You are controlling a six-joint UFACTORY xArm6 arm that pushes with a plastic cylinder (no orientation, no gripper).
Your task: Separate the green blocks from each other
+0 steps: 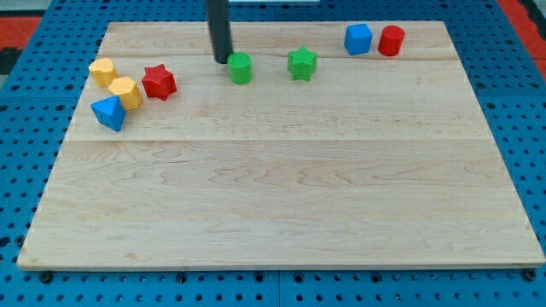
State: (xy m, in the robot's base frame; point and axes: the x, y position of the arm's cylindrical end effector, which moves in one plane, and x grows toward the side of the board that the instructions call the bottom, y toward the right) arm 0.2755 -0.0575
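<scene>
Where my tip (223, 60) touches green cylinder (241, 68), green star (302, 64) apart, wooden board (281, 205), no claw visible.

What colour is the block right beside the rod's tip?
Green: the round green block, just right of my tip, in the camera view.

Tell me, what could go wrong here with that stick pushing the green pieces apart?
My tip sits just at the view's upper left of the green round block. Pushing from there would likely drive it toward the green star, closing the gap instead of widening it. If I go around and push it toward the view's left, it could run into the red star.
</scene>
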